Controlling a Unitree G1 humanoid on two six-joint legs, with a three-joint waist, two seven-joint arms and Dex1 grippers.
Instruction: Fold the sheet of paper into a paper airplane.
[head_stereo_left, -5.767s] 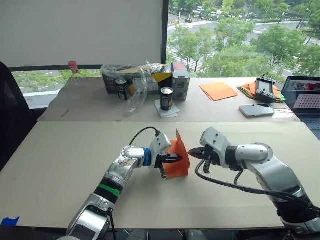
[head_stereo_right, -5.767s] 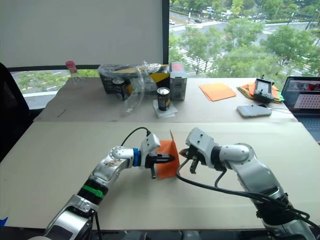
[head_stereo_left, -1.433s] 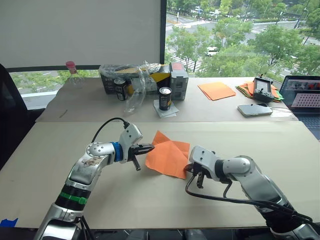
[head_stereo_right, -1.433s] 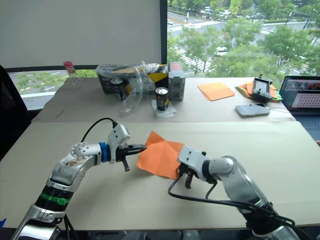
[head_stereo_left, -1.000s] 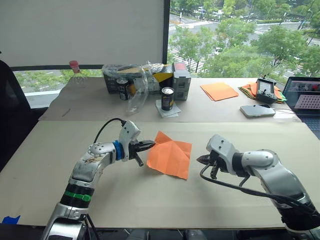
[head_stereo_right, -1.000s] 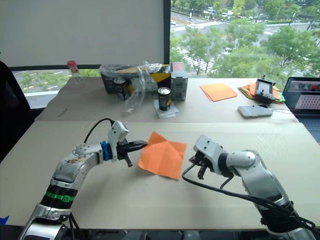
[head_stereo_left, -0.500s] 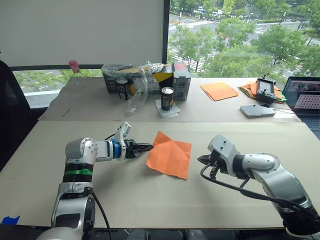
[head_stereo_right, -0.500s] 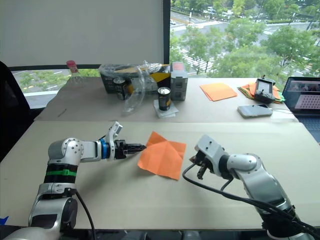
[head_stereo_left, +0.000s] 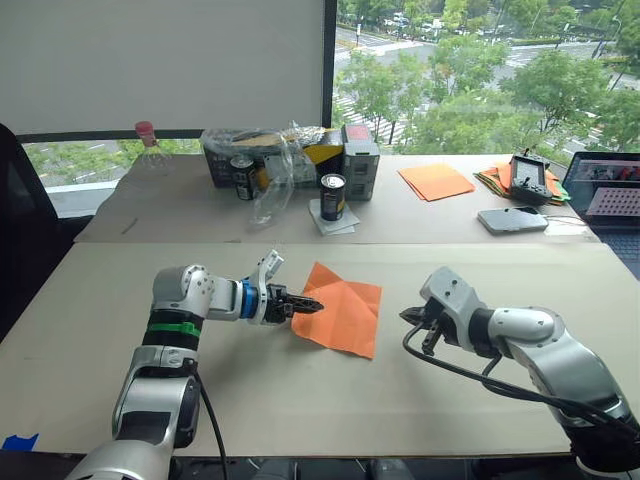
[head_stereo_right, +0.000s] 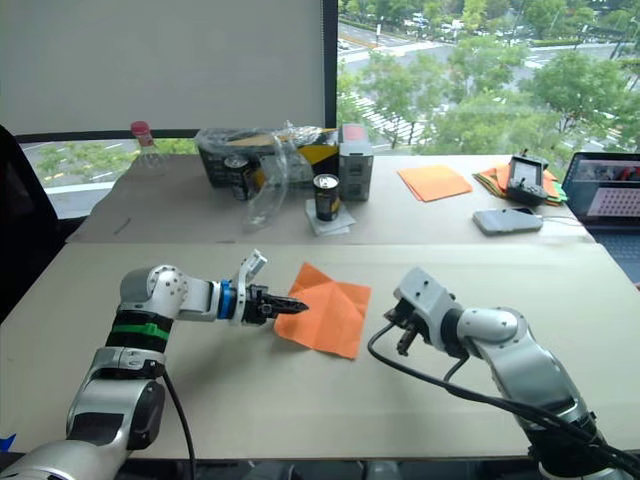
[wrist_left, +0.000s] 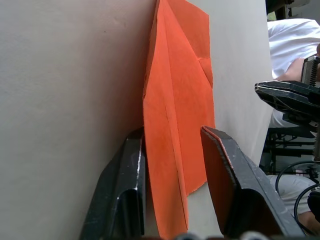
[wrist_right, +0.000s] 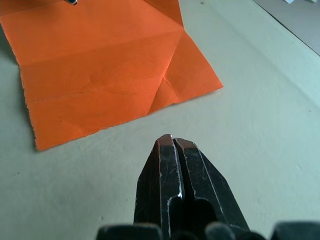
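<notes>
Now advanced onto the sheet of paper (head_stereo_left: 340, 306): left gripper (head_stereo_left: 303, 305), fingers parted astride its raised near edge. Right gripper (head_stereo_left: 411, 317) clenched, empty, apart. Next fold pending.

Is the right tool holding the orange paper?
No, the right tool is shut on nothing, apart from the sheet of paper, which lies on the table.

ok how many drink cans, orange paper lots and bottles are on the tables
drink cans: 2, one by the plastic-wrapped box, one on a white napkin
orange paper: 3, the creased sheet of paper, a smooth stack on the far table and the pile under the black tray
bottles: 1, pink-capped
total: 6
</notes>
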